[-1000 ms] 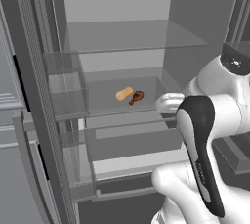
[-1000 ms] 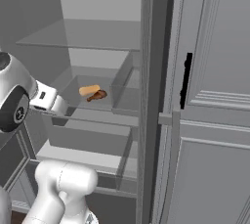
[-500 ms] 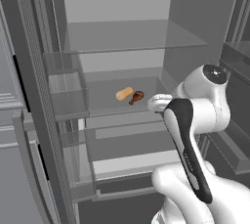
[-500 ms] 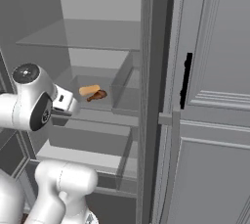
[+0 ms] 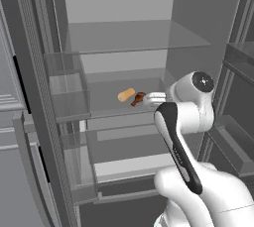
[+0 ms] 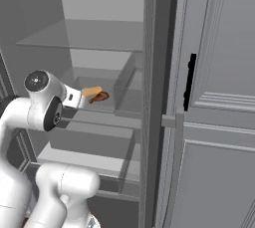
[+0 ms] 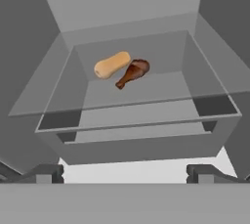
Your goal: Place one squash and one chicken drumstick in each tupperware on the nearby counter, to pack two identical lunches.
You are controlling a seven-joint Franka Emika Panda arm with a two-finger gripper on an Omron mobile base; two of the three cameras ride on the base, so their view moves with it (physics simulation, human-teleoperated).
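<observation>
We see the squash (image 7: 112, 65) touching the chicken drumstick (image 7: 133, 73) on a fridge shelf (image 7: 146, 91) (glass). Our pincer (image 7: 125, 173) hangs open, empty, short of them.

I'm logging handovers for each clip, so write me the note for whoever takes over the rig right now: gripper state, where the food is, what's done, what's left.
Gripper: open and empty, aimed into the open fridge, short of the food.
Squash and chicken drumstick: side by side, touching or nearly so, on the glass shelf in the middle of the fridge; also seen from the left base view, squash left of the drumstick.
Done: the arm is lined up with the shelf; nothing picked yet.
Left: grasp one item, carry it to a tupperware on the counter, then repeat until each box has one squash and one drumstick. The boxes and the second pair of food items are out of frame.
</observation>
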